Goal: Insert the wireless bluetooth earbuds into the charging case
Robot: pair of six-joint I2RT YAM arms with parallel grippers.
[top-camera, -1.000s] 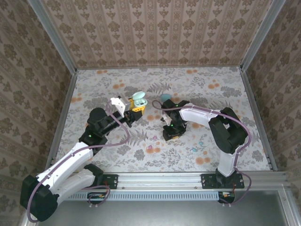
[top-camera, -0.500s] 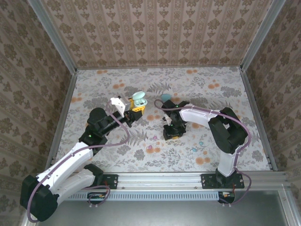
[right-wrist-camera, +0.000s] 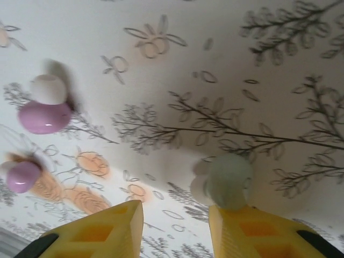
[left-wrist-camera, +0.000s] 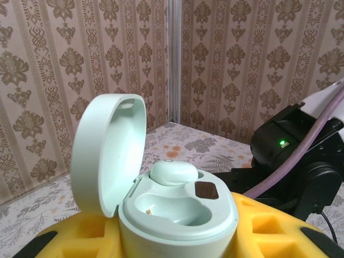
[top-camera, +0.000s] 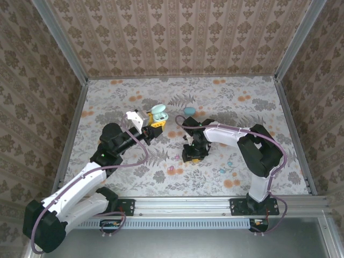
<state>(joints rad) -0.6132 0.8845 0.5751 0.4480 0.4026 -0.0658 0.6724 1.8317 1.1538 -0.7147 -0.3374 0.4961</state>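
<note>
**Left wrist view.** My left gripper (left-wrist-camera: 177,239) has its yellow pads (left-wrist-camera: 269,228) closed against the mint charging case (left-wrist-camera: 180,217), which stands upright between them. The lid (left-wrist-camera: 110,153) is swung up, at 10 o'clock from the base. The well at 12 o'clock holds one seated mint earbud (left-wrist-camera: 172,173). The near well (left-wrist-camera: 172,207) holds no bud.

**Right wrist view.** My right gripper (right-wrist-camera: 174,226) points down at the floral cloth (right-wrist-camera: 215,64), its jaws apart with nothing between them. A loose mint earbud (right-wrist-camera: 228,180) lies on the cloth at the tip of the finger at 5 o'clock; I cannot tell whether they touch. Two pink earbuds (right-wrist-camera: 44,115) (right-wrist-camera: 21,176) lie at 9 o'clock, well apart from both fingers.

**Top view.** A closed teal case (top-camera: 189,110) rests on the cloth at 12 o'clock from my right gripper (top-camera: 192,153).
</note>
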